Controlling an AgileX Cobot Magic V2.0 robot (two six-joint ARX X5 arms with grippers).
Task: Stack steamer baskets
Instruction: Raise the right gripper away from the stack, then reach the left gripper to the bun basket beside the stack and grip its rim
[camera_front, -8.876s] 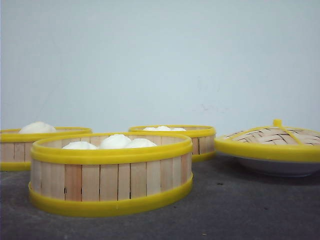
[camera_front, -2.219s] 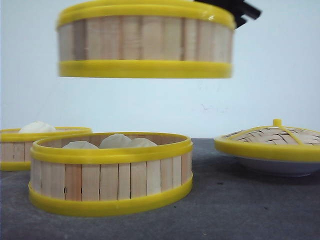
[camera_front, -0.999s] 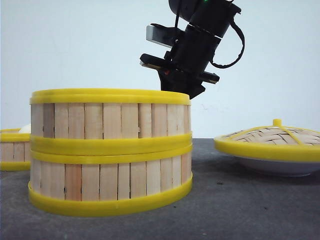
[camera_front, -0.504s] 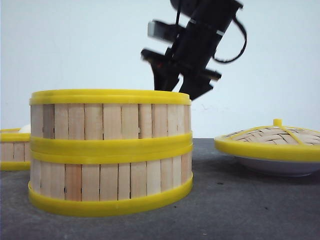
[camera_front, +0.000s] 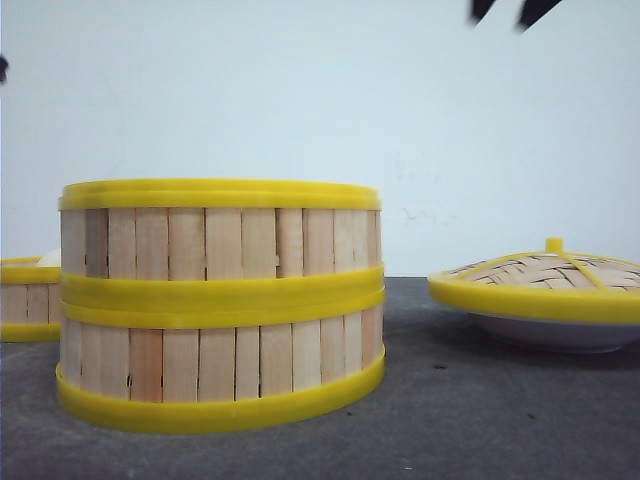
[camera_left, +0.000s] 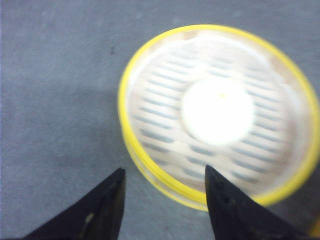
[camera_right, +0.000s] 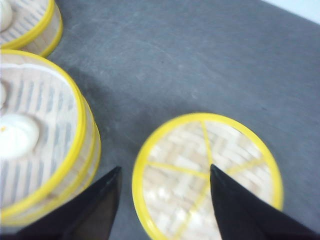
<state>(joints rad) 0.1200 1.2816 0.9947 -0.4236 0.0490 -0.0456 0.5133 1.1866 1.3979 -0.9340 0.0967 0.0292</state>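
Two round steamer baskets of pale upright wooden slats with yellow plastic rims are stacked on the grey bench (camera_front: 480, 420), the upper basket (camera_front: 220, 225) seated squarely on the lower basket (camera_front: 220, 360); a third like basket (camera_front: 28, 295) is seen behind at the left, holding what appears, through blur, to be one white bun (camera_left: 217, 110); the domed woven-bamboo lid (camera_front: 545, 275) rests on a white shallow plate (camera_front: 550, 332) at the right; the left gripper (camera_left: 165, 200) is held above the third basket, jaws spread and empty; the right gripper (camera_right: 165, 200) is raised over the lid, jaws likewise parted, nothing gripped.

Low front view; downward wrist views
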